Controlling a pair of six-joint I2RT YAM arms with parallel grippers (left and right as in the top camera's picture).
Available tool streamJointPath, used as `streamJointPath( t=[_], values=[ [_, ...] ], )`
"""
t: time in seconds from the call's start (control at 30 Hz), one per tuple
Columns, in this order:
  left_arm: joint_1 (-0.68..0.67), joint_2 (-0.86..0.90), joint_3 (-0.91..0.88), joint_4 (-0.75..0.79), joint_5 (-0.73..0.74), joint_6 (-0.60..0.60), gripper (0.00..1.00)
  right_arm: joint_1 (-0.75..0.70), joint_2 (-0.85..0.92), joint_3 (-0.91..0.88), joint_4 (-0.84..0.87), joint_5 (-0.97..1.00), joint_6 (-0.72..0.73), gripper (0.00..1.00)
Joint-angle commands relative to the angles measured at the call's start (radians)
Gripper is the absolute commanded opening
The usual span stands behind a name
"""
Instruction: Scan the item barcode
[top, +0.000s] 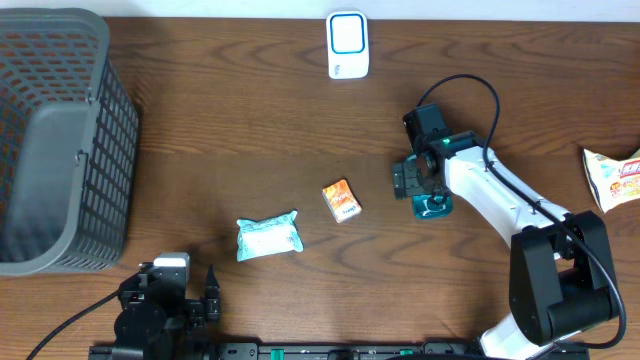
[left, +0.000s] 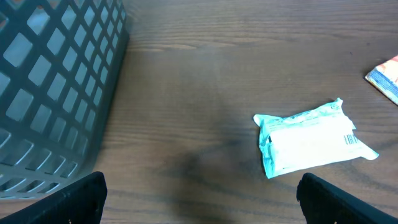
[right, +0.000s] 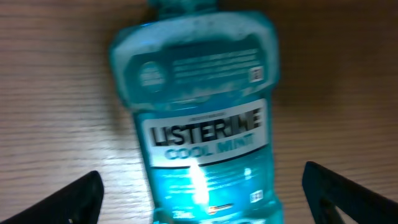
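A teal Listerine mouthwash bottle lies label-up on the wooden table, blurred in the right wrist view. My right gripper is open and straddles its lower half, with a gap between each finger and the bottle. From overhead the right gripper hovers over the bottle at the centre right. The white scanner with a blue frame stands at the back edge. My left gripper is open and empty near the front left. No barcode is readable on the bottle.
A grey mesh basket fills the back left. A teal-and-white packet and a small orange packet lie mid-table. The teal-and-white packet lies ahead of the left gripper. A snack bag sits at the right edge.
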Motion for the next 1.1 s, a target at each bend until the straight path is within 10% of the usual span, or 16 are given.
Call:
streamJointPath(
  t=[0.0,0.33,0.63,0.87,1.07],
  values=[
    [0.002,0.001,-0.002,-0.001,-0.008,-0.001,0.98,0.005,0.008,-0.008,0.006,0.079,-0.033,0.89],
    [0.002,0.001,-0.002,-0.001,-0.008,-0.001,0.98,0.003,0.190,-0.008,0.051,0.040,-0.036,0.73],
    [0.002,0.001,-0.002,-0.001,-0.008,-0.001,0.98,0.002,0.248,-0.006,0.045,-0.211,-0.027,0.15],
    [0.002,0.001,-0.002,-0.001,-0.008,-0.001,0.98,-0.021,0.225,0.011,-0.011,-0.422,-0.029,0.18],
    [0.002,0.001,-0.002,-0.001,-0.008,-0.001,0.98,-0.021,0.225,0.010,-0.015,-0.229,-0.002,0.20]
  ],
)
